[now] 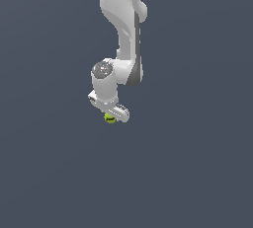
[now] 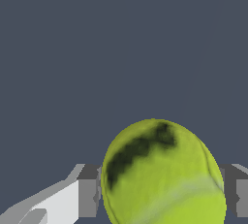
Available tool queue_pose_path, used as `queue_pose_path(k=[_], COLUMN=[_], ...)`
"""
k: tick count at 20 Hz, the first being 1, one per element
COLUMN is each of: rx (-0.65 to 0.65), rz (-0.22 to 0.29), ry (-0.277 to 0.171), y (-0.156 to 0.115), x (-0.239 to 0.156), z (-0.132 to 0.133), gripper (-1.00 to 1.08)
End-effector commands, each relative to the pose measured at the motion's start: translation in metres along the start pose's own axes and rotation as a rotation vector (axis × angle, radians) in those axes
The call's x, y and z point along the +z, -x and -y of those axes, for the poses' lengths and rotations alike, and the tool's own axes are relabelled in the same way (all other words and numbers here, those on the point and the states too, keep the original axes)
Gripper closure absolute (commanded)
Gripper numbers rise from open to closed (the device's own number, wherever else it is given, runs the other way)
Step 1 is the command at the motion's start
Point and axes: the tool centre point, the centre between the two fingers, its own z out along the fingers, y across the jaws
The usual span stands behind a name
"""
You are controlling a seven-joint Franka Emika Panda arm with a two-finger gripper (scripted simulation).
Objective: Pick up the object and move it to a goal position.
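The object is a small yellow-green ball (image 1: pixel 109 118) with a dark squiggly mark, peeking out under the white gripper (image 1: pixel 111 117) near the middle of the exterior view. In the wrist view the ball (image 2: pixel 164 174) fills the space between the two grey fingers (image 2: pixel 88 191), and both pads press against its sides. The gripper is shut on the ball. Much of the ball is hidden by the hand in the exterior view, and I cannot tell whether it touches the floor.
The white arm (image 1: pixel 123 29) comes down from the top of the exterior view. A plain dark grey surface (image 1: pixel 197 172) lies all around, with no other objects in view.
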Motion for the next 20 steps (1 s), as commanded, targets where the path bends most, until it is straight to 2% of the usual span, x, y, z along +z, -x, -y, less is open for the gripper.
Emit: queue_pose_path(k=[1,8,20], rx=[-0.001,0.0,0.001], rz=[-0.002,-0.002,-0.004], ry=[-0.001,-0.001,0.002], y=[0.005,0.029,0.086], x=[-0.012,-0.062,-0.184], z=[0.007,0.036,0.106], gripper=[1.08,1.08,1.08])
